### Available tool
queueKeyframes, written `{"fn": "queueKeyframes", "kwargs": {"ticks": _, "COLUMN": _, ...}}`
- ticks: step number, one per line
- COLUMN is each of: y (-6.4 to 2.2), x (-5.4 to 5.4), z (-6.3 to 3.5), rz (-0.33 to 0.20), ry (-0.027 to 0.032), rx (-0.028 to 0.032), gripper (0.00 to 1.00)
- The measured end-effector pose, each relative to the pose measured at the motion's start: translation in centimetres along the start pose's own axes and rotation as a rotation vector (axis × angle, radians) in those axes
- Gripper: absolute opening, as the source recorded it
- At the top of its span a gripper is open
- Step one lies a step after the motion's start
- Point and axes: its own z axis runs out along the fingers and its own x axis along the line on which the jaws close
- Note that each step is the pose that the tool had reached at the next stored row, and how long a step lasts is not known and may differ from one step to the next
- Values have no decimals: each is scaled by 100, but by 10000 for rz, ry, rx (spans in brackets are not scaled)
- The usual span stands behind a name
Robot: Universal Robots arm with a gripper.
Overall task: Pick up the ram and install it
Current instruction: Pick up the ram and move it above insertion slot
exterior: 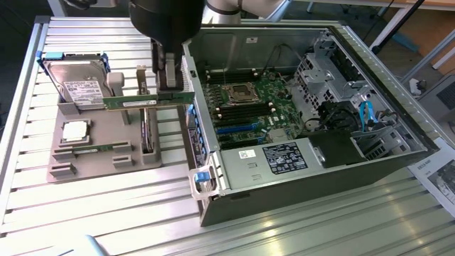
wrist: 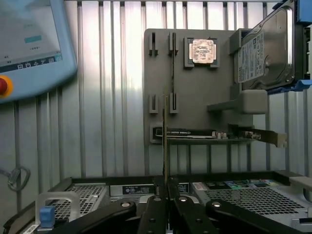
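Green ram, which I have pinched near one end in my nearly closed end effector, hangs level above the grey tray beside the open computer case.

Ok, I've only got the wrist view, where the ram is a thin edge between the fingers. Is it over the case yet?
Observer: No. The ram hangs level above the grey tray, at the open case's edge.
Operator: Which end is gripped?
Observer: The fingers pinch the end nearest the case.
Operator: Slots free?
Observer: The long black slots on the motherboard look empty.
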Motion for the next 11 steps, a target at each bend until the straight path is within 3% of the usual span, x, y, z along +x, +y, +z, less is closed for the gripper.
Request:
{"fn": "queueKeyframes", "kwargs": {"ticks": 8, "y": -286, "x": -5, "z": -13, "rz": 0, "ry": 0, "rx": -3, "gripper": 12}}
{"fn": "queueKeyframes", "kwargs": {"ticks": 11, "y": -431, "x": -9, "z": -20, "rz": 0, "ry": 0, "rx": -3, "gripper": 12}}
